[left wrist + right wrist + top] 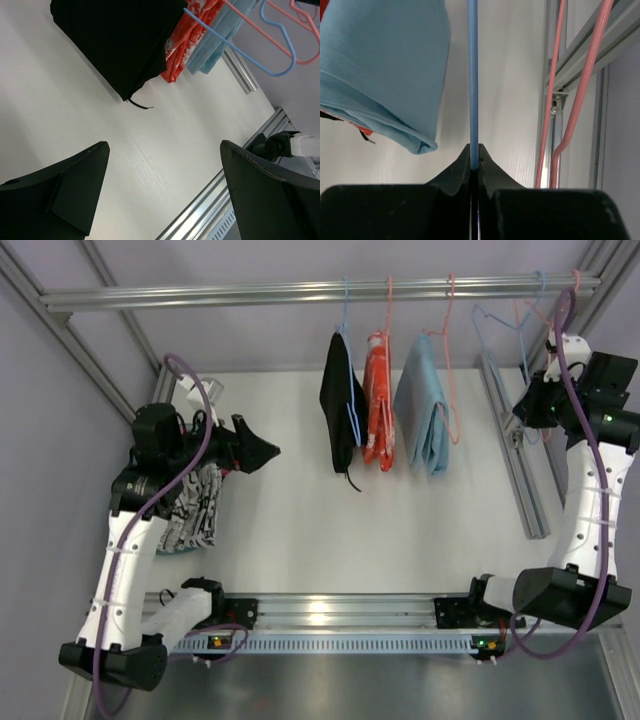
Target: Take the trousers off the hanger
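Well, L gripper (pixel 164 150) gapes empty nr black trousers (pixel 115 35) — R gripper (pixel 474 150) pinches blue hanger (pixel 473 75) beside light-blue pair (pixel 380 65).

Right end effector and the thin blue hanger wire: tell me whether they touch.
Touching. The right wrist view shows the right end effector pinched shut on the thin blue hanger wire, with no gap on either side.

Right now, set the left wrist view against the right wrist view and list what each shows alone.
Left wrist only: the open left fingers. Right wrist only: the right fingers shut on a thin blue hanger wire. Both: the folded light blue garment, pink wire hangers and the white table.
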Controlling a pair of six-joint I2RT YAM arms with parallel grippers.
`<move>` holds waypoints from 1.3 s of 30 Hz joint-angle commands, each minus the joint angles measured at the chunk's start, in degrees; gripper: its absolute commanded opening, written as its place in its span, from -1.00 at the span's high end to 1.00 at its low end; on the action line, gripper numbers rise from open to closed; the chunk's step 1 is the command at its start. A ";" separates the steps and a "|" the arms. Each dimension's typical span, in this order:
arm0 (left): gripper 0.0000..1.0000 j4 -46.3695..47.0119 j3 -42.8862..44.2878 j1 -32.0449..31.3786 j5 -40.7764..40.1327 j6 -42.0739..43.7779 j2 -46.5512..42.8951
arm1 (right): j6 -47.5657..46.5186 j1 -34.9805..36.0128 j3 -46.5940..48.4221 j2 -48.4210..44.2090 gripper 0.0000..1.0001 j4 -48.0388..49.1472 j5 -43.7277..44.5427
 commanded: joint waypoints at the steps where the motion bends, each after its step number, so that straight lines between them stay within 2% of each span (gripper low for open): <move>1: -0.97 -3.86 -1.26 0.93 -1.09 1.64 -0.16 | -2.22 -0.83 -2.75 -3.90 1.00 5.00 -0.49; 4: -0.97 -6.50 -1.36 1.73 -0.47 2.51 0.89 | -2.57 -0.83 -5.39 -5.48 1.00 5.35 -0.83; 5: -0.97 -7.03 -1.27 2.16 -0.30 2.87 1.16 | -2.57 -0.74 -6.27 -5.92 0.91 5.35 -1.01; 7: -0.97 -8.43 -1.00 2.60 -0.64 3.22 1.86 | -2.57 -0.74 -6.89 -7.15 0.85 5.18 -1.18; 8: -0.97 -8.96 -0.48 2.69 -1.08 3.48 2.21 | -2.49 -0.74 -6.98 -7.59 0.68 4.57 -1.19; 10: -0.97 -11.32 0.31 2.78 -3.10 4.01 3.70 | -2.31 -0.74 -6.37 -8.56 0.52 3.42 -1.62; 11: -0.97 -12.30 1.62 2.87 -3.89 5.14 4.40 | -2.31 -0.83 -5.49 -8.91 0.25 2.02 -2.06; 13: -0.97 -14.49 3.47 3.04 -6.34 6.12 6.78 | -2.48 -0.74 -4.70 -10.40 -0.13 0.70 -1.98; 14: -0.97 -16.33 5.31 3.13 -6.71 7.08 7.57 | -2.75 -0.74 -3.73 -10.93 -0.45 -0.79 -1.54; 18: -0.97 -18.11 8.57 3.57 -9.52 8.05 9.86 | -3.89 -0.74 -2.93 -16.10 -0.99 -3.78 0.83; 21: -0.97 -18.54 9.89 3.75 -11.54 8.67 10.04 | -4.33 -0.83 -2.15 -20.06 -0.99 -5.98 1.80; 24: -0.97 -18.46 10.51 3.84 -12.77 8.41 9.51 | -4.85 -0.74 0.31 -22.70 -0.99 -10.54 -2.93; 28: -0.97 -18.55 9.90 3.84 -14.88 7.88 7.93 | -9.24 -0.74 -0.20 -24.82 -0.99 -20.02 -18.36; 33: -0.97 -18.55 6.91 3.84 -16.46 8.76 2.14 | -13.47 -0.74 -6.53 -28.06 -0.99 -25.41 -30.26; 39: -0.97 -19.69 2.25 4.80 -24.18 10.95 -6.29 | -15.23 -0.57 -13.21 -32.12 -0.99 -23.13 -30.10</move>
